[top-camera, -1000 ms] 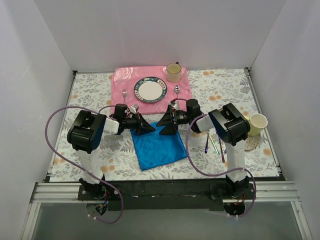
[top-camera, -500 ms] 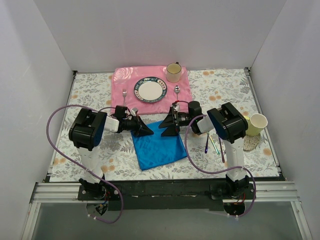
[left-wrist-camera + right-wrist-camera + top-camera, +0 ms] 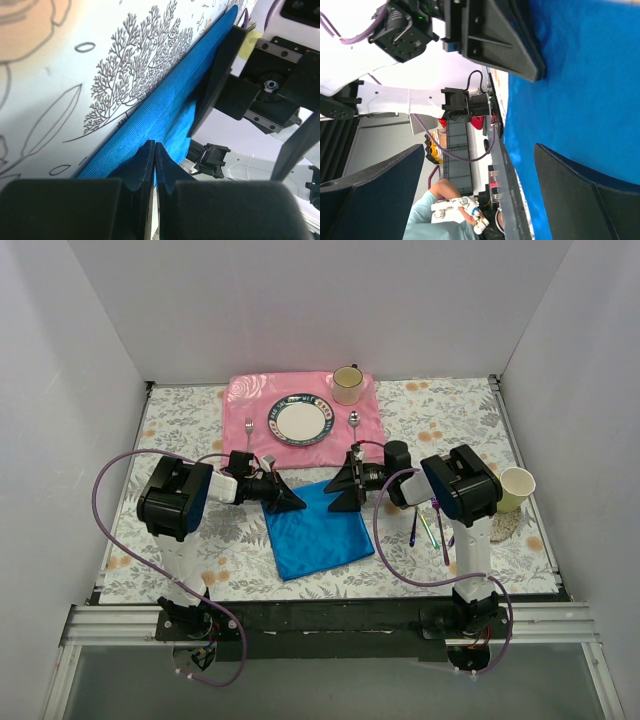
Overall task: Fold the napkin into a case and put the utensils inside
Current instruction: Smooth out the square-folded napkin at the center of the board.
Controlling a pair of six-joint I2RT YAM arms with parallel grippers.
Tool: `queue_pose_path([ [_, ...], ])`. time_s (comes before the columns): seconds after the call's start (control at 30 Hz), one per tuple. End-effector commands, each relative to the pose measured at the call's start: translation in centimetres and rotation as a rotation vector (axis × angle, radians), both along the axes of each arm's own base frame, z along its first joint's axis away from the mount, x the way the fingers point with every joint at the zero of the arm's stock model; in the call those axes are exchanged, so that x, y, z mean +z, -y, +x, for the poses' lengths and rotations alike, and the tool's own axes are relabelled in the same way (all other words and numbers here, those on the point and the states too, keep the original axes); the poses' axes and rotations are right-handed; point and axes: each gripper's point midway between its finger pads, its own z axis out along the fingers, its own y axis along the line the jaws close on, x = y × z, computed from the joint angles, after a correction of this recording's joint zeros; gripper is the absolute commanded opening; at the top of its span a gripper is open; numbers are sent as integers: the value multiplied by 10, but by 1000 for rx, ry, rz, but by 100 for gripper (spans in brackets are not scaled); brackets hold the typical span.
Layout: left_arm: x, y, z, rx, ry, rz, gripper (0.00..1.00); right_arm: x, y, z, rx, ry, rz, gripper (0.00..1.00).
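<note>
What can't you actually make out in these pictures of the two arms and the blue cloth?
- Left wrist view: whether the left gripper has cloth from the napkin pinched in it. The shut jaws hide the contact spot.
- Top view: how many utensils there are. They are tiny and lie partly behind the right arm.
- Right wrist view: the napkin's full outline, which the picture's edges cut off.

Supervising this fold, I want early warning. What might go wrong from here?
Left pincer, shut, meets the napkin at its far edge while right pincer stands open: lifting may skew the cloth. The pincers sit close and might collide. The utensils lie by the right arm, which may knock them.
</note>
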Motion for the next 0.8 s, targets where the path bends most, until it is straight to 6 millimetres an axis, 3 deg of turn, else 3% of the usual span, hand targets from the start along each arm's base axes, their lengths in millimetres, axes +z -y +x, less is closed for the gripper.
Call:
queue_pose_path([
  [0.0,-19,-15,3,52,-17,92,0,58,-1,-4,17,112,71,99],
  [0.1,-18,-15,3,49,-12,93,0,71,-6,-18,35,140,60,99],
  [0.2,-19,-15,3,48,-14,93,0,67,-12,-36,65,157,40,99],
  [0.37,-18,-14,4,48,-12,91,0,37,-8,-58,90,100,1,99],
  [0.6,-20,-15,2,48,-15,97,0,-11,4,-73,130,71,-71,99],
  [0.77,-23,-16,1,49,-21,103,0,-26,18,-81,136,43,-97,99],
])
